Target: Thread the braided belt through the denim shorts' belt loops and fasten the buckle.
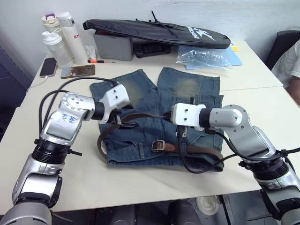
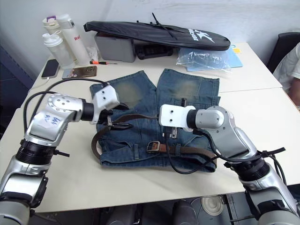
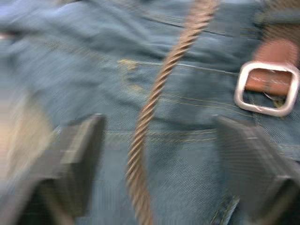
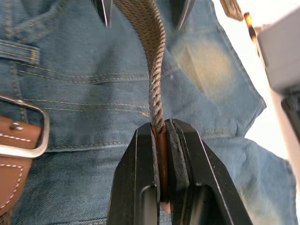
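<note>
On cream table [image 1: 140,183], left to right: left gripper [image 1: 123,123], jaws wide, straddling braided belt [image 3: 154,105] without gripping; denim shorts [image 1: 187,89] flat at centre, buckle [image 1: 158,146] near waistband; right gripper [image 4: 161,154] clamped on the strap's leather end. Advice: close left before feeding. Far edge: bottles [image 1: 61,35], phones [image 1: 77,71], black bag [image 1: 154,30].

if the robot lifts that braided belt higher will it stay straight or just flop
Probably flop: the braided belt already sags and curls in a loop beside the denim shorts. The right end effector pinches it flat, suggesting it is soft. The metal buckle end would likely hang lowest.
</note>
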`<state>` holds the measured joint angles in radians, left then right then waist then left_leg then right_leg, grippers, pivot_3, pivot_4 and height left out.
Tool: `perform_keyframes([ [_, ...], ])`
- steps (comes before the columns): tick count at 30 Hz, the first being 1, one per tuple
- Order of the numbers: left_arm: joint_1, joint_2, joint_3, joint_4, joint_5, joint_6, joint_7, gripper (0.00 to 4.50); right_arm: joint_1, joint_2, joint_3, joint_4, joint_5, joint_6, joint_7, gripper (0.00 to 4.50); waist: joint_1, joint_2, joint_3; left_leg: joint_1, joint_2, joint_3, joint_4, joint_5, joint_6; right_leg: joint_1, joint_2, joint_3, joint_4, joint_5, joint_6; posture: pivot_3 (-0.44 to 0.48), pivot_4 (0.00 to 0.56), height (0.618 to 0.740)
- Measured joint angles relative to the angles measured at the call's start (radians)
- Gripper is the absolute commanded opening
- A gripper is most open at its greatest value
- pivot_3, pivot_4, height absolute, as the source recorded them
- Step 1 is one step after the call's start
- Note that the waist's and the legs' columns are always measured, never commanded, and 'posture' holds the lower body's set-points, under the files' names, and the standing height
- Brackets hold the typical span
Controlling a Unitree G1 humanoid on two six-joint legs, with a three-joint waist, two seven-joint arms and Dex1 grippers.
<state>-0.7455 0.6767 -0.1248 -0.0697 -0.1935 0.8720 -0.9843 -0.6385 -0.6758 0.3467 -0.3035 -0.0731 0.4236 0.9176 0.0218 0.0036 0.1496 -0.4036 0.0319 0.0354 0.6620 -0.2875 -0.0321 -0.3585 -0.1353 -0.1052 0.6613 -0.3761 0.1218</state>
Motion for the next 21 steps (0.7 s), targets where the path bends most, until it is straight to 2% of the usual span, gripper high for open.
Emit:
perform_keyframes([
  [5,-0.091,-0.045,0.271,-0.038,-0.181,0.549,0.076,4.42,0.017,0.050,0.003,-0.004,-0.011,0.049,-0.039,0.00,-0.001,-0.001,0.000,0.000,0.000,-0.001,0.000,0.000,0.000,0.000,0.000,0.000,0.000,0.000,0.000,0.000,0.150,0.652],
  [7,-0.071,-0.004,0.318,-0.098,-0.340,0.675,0.065,4.42,0.019,0.066,0.007,-0.006,-0.021,0.041,-0.056,0.00,-0.004,0.000,0.000,0.001,0.000,-0.001,-0.001,0.000,0.000,0.000,-0.001,0.001,0.000,0.000,0.000,0.000,0.150,0.652],
  [9,0.019,0.128,0.297,-0.114,-0.638,0.728,0.085,4.42,0.023,0.089,0.017,-0.005,-0.056,-0.007,-0.100,0.00,-0.022,0.000,0.000,0.003,0.001,-0.004,-0.005,0.001,-0.002,0.000,-0.001,0.003,0.000,0.000,-0.001,0.000,0.150,0.652],
  [10,0.029,0.142,0.292,-0.110,-0.676,0.734,0.094,4.42,0.025,0.090,0.018,-0.005,-0.064,-0.015,-0.107,0.00,-0.023,0.000,0.000,0.004,0.001,-0.005,-0.005,0.001,-0.002,0.000,-0.001,0.003,0.000,0.000,-0.001,0.000,0.150,0.652],
  [12,0.050,0.192,0.259,-0.012,-0.995,0.745,0.246,4.42,0.039,0.099,0.043,-0.001,-0.119,-0.104,-0.159,0.00,-0.022,-0.001,0.000,0.003,0.001,-0.010,-0.003,0.001,-0.003,0.001,-0.001,0.002,0.001,0.000,-0.001,0.000,0.150,0.652],
  [15,0.056,0.192,0.230,0.107,-1.262,0.740,0.473,4.42,0.050,0.111,0.051,0.002,-0.157,-0.200,-0.200,0.00,-0.018,-0.001,0.000,0.004,0.000,-0.012,0.000,0.002,-0.001,0.003,-0.005,0.002,0.001,0.000,0.000,0.000,0.150,0.652],
  [16,0.082,0.189,0.197,0.157,-1.435,0.673,0.667,4.42,0.060,0.111,0.051,0.005,-0.171,-0.241,-0.218,0.00,-0.018,-0.001,0.000,0.004,-0.001,-0.012,0.000,0.002,0.000,0.003,-0.007,0.002,0.002,0.000,0.000,0.000,0.150,0.652],
  [17,0.099,0.182,0.180,0.179,-1.510,0.632,0.761,4.42,0.066,0.112,0.051,0.007,-0.178,-0.258,-0.224,0.00,-0.018,-0.001,0.000,0.005,-0.002,-0.012,0.000,0.002,0.001,0.004,-0.011,0.003,0.001,0.000,0.001,0.000,0.150,0.652],
  [19,0.143,0.108,0.162,0.231,-1.675,0.512,1.030,4.42,0.081,0.115,0.051,0.016,-0.190,-0.303,-0.239,0.00,-0.017,-0.001,0.000,0.005,-0.004,-0.013,0.001,0.001,0.003,0.006,-0.012,0.002,0.002,0.001,0.002,0.000,0.150,0.652],
  [21,0.172,-0.025,0.196,0.237,-1.727,0.431,1.222,4.42,0.097,0.117,0.051,0.017,-0.206,-0.339,-0.247,0.00,-0.011,-0.003,0.000,0.004,-0.004,-0.013,0.002,0.001,0.003,0.007,-0.012,0.001,0.002,0.001,0.003,0.000,0.150,0.652],
])
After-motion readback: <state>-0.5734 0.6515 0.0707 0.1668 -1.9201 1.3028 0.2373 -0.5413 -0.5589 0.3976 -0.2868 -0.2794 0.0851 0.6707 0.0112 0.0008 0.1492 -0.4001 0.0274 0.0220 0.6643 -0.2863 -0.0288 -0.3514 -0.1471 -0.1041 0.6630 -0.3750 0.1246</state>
